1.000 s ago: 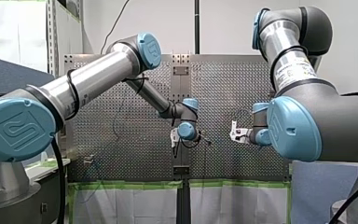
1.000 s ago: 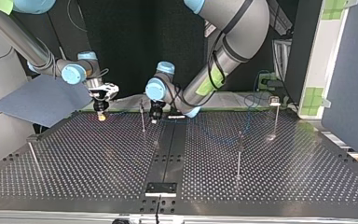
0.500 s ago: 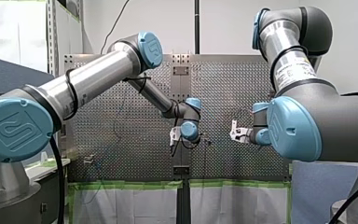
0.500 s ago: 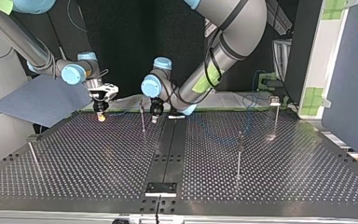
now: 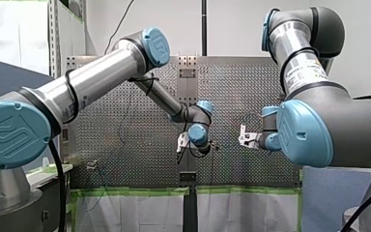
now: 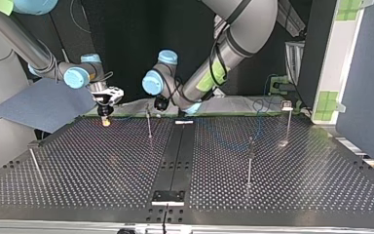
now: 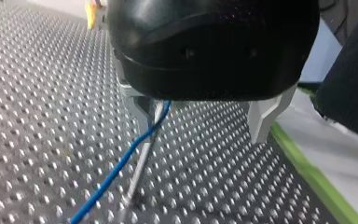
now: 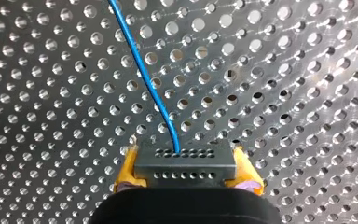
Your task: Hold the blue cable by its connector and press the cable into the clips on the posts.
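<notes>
1. In the left wrist view the bulky black body of my left pincer (image 7: 200, 130) hides the upper run of the thin blue cable (image 7: 121, 168). Its metal fingers (image 7: 265, 116) stand wide apart, gripping nothing.
2. The cable and a slim metal post (image 7: 140, 168) pass between those fingers, close beside one. Whether the cable sits in a clip cannot be told.
3. The right wrist view shows my right pincer (image 8: 185, 158), yellow pads closed on the grey, hole-dotted connector (image 8: 185, 170). The cable leaves it over the perforated metal panel (image 8: 51, 116).
4. In the top view the cable is barely traceable; more posts (image 6: 250, 161) stand well apart.
5. In the front view the arms screen much of the panel.
</notes>
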Controlling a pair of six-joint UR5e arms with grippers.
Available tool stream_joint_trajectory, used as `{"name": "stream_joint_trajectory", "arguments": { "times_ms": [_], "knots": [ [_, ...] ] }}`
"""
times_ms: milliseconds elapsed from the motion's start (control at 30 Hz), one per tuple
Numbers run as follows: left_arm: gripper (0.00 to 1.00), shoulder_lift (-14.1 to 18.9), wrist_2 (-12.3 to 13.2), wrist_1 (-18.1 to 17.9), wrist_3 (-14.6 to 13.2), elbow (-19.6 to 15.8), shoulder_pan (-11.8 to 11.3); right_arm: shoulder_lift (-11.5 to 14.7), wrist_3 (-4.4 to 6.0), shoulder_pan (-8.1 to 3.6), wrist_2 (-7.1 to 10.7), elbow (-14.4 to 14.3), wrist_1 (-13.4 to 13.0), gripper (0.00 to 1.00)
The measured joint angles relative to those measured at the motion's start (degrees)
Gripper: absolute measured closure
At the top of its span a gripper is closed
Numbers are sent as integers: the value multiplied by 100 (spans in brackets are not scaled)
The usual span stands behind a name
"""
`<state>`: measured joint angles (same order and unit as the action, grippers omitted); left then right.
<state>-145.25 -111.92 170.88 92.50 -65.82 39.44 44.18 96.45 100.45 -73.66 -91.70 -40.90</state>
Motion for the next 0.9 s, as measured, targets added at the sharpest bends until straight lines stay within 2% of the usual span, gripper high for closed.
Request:
{"name": "stream_joint_trajectory", "arguments": {
  "times_ms": [267,600,900],
  "knots": [
    [2,278,89,-325,62,-380,105,-1,-1,-28,0,-2,27,100],
    [2,300,131,-723,368,-850,302,-8,-1,-33,0,-2,33,100],
    [2,301,136,-914,502,-926,282,-9,6,-34,-1,-2,44,100]
  ]
}}
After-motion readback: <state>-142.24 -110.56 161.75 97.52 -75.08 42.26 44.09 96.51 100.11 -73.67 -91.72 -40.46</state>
